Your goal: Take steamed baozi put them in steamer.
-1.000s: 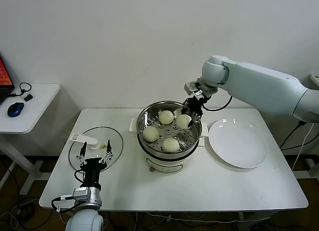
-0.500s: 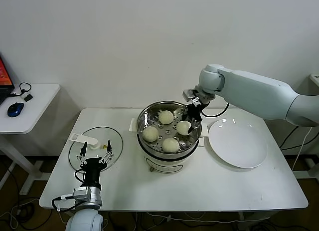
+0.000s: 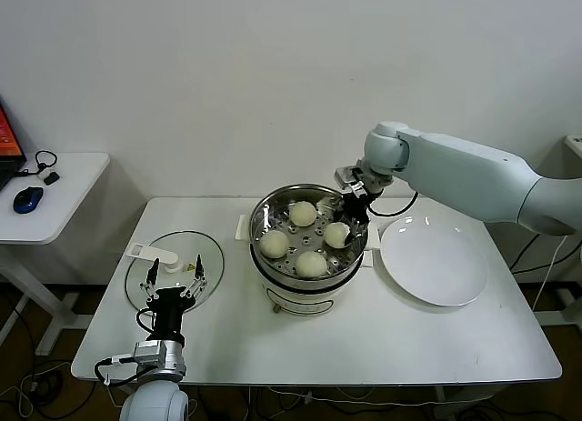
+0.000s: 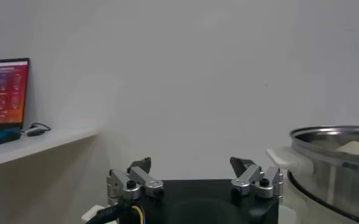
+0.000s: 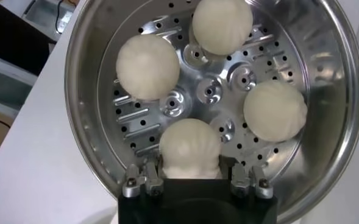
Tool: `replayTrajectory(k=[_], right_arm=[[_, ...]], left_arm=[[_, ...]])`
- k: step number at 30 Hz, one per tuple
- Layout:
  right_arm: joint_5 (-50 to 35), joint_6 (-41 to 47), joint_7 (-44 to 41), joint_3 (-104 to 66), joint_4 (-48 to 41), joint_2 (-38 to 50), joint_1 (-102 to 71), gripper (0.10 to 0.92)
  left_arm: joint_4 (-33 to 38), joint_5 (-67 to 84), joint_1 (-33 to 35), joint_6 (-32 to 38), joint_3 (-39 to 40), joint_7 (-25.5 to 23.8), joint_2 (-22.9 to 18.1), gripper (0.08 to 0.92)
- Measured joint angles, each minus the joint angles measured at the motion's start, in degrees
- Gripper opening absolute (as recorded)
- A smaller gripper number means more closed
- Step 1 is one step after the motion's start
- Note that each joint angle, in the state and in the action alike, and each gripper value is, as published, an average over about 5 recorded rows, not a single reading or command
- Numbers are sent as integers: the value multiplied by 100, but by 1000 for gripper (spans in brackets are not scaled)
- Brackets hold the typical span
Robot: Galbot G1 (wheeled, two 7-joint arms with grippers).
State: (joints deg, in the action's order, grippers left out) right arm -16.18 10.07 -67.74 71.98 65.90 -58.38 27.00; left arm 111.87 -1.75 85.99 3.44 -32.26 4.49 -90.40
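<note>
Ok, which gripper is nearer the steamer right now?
Right. The right gripper is inside the steamer, around a baozi on the basket's right side. The left gripper is parked off to the steamer's left, over the glass lid.

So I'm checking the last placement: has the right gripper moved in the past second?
Yes. The right gripper has come down with its baozi, from above the steamer rim onto the basket floor.

Lab: bare wall, white table (image 3: 427,335)
</note>
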Motion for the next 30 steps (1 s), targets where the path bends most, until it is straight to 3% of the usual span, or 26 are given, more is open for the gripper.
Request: replayTrajectory(k=[5, 8, 30], right_arm=[[-4, -15, -8, -17, 8, -7, -1, 787], [-22, -37, -31, -17, 19, -3, 28, 817], [-577, -39, 176, -696, 578, 645, 219, 823]], left_arm=[[-6, 0, 0, -2, 1, 0, 0, 823], [-7, 0, 1, -3, 0, -1, 3, 823], [74, -2, -2, -53, 11, -17, 14, 823]])
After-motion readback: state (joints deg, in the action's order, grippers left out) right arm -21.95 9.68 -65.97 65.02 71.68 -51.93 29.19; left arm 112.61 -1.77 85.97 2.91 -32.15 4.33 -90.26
